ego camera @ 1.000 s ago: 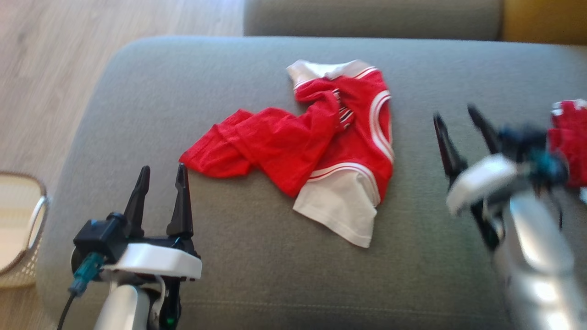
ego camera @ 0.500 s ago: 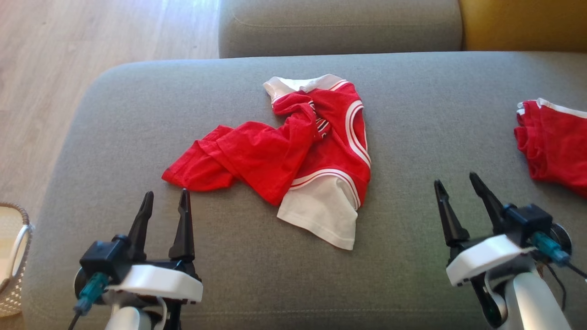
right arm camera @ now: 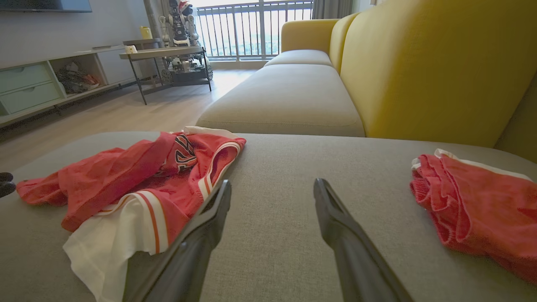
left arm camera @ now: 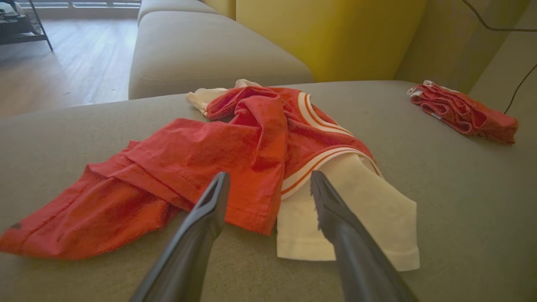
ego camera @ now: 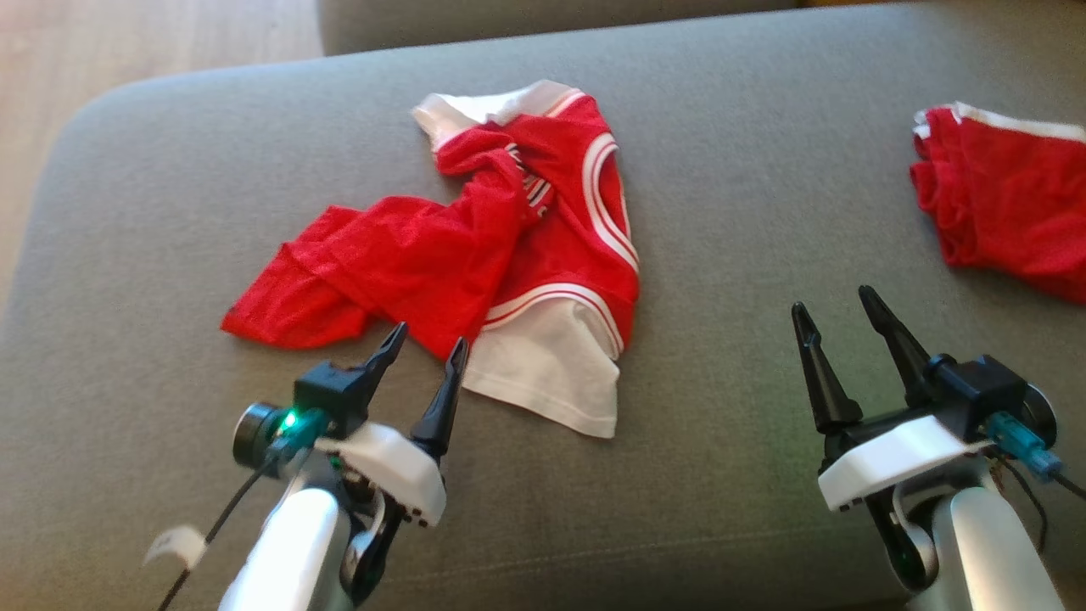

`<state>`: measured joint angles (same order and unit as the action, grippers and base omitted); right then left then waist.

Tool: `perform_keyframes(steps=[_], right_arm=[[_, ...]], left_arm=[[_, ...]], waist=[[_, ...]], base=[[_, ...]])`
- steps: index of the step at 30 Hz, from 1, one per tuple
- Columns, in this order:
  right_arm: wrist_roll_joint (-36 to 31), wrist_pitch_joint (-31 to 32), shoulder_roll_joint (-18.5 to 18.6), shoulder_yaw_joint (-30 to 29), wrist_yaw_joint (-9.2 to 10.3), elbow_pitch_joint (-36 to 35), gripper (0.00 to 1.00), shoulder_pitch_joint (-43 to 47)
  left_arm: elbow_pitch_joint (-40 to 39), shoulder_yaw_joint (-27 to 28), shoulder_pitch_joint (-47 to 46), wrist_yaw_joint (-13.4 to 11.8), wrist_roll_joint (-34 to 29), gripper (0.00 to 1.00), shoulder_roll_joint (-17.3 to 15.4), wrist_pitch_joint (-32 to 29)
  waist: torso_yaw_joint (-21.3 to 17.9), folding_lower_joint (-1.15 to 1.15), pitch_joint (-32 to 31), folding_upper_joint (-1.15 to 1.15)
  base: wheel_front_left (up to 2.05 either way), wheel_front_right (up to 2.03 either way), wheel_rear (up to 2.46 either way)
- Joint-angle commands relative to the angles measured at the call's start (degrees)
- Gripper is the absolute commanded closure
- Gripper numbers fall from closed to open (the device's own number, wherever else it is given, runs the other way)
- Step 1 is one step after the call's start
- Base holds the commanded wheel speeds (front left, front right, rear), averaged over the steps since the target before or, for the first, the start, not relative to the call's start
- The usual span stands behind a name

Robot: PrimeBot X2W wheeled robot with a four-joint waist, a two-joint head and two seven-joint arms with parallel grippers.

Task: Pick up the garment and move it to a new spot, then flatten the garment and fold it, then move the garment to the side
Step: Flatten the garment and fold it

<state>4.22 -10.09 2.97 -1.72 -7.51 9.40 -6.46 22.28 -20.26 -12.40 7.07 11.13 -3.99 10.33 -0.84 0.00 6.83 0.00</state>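
The garment, a red jersey with white trim and a white sleeve, lies crumpled in the middle of the grey sofa cushion. My left gripper is open, tilted to the right, with its tips at the garment's near edge. In the left wrist view the garment sits just beyond my left gripper, whose fingers straddle the red hem and the white sleeve. My right gripper is open over bare cushion to the garment's right. In the right wrist view my right gripper holds nothing, with the garment to its left.
A second red garment lies bunched at the cushion's far right, seen too as the second red garment. A yellow backrest rises behind, another seat cushion lies beyond, and wooden floor runs along the left edge.
The head camera has shifted. My left gripper has moved forward and right to the garment's near edge. My right gripper drew back from the second red garment.
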Motion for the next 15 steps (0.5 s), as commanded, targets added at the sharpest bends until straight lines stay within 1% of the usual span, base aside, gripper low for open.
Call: perform_keyframes(steps=[1,5,9,15], right_arm=[[0.6,-0.2,-0.1,1.3,0.02,-2.3,0.0,-2.4],[0.8,-0.5,-0.1,1.7,0.02,-2.2,0.0,-2.9],[0.8,-0.8,-0.1,1.6,0.02,-2.0,0.0,-3.3],[0.9,-1.1,-0.1,1.6,0.02,-2.0,0.0,-3.8]], left_arm=[[-0.6,1.1,-2.7,0.1,-0.7,0.0,-1.2,-0.2],[4.3,-0.2,-6.2,0.1,-1.5,0.0,-2.0,-1.9],[8.4,-0.1,-8.6,-1.0,-2.1,0.0,-2.3,-2.9],[12.6,-0.1,-11.2,-1.8,-2.1,0.0,-2.5,-3.5]], waist=[[-1.4,0.0,1.4,0.0],[-2.8,0.0,2.4,0.0],[-3.9,0.0,3.1,0.0],[-5.0,0.0,4.2,0.0]], base=[[0.0,0.0,0.0],[0.0,0.0,0.0],[0.0,0.0,0.0],[0.0,0.0,0.0]])
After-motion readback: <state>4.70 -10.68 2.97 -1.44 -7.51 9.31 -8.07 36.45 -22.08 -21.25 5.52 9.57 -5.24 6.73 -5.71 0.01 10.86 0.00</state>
